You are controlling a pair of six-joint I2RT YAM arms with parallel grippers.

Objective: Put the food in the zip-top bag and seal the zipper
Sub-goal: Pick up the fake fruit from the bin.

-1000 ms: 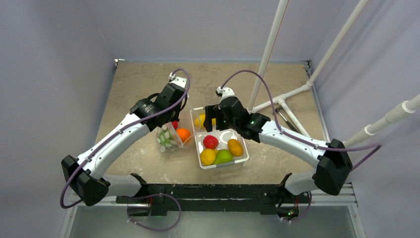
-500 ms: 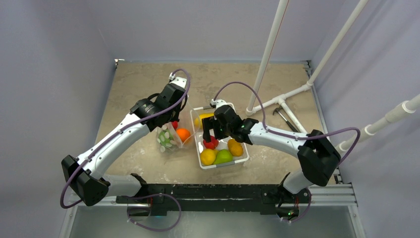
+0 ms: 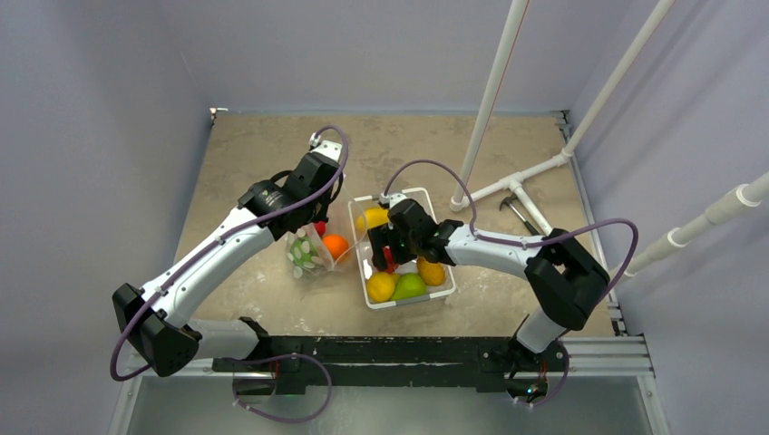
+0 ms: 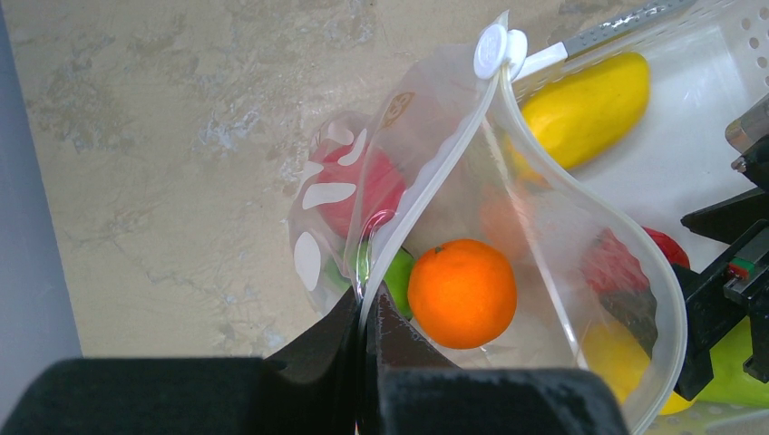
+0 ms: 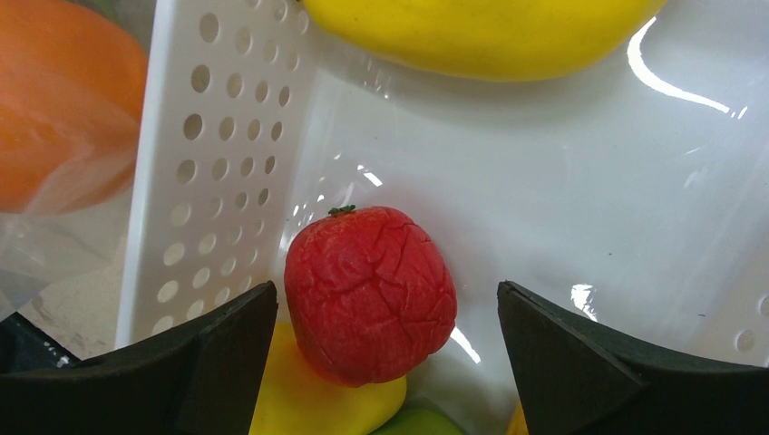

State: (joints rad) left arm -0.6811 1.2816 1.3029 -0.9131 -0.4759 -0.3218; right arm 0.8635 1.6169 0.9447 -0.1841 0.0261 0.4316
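My left gripper [image 4: 367, 308] is shut on the rim of the clear zip-top bag [image 4: 562, 263] and holds its mouth open beside the white tray [image 3: 439, 288]. Inside the bag lie an orange fruit [image 4: 462, 292], a red fruit [image 4: 358, 186] and a green fruit [image 4: 396, 272]. The zipper strip [image 4: 426, 181] ends at a white slider [image 4: 494, 50]. My right gripper [image 5: 385, 313] is open, low in the tray, its fingers on either side of a red cracked fruit [image 5: 370, 292]. Yellow fruits [image 5: 481, 32] and a green fruit [image 3: 410, 285] lie in the tray.
White pipe legs [image 3: 494, 91] and a small tool [image 3: 517, 210] stand at the back right of the tan table [image 3: 236, 154]. Grey walls close in the left and back. The bag [image 3: 311, 252] sits just left of the tray.
My right gripper has moved down and toward me into the tray, from above the far yellow fruit to around the red fruit. The left arm and the bag have not moved.
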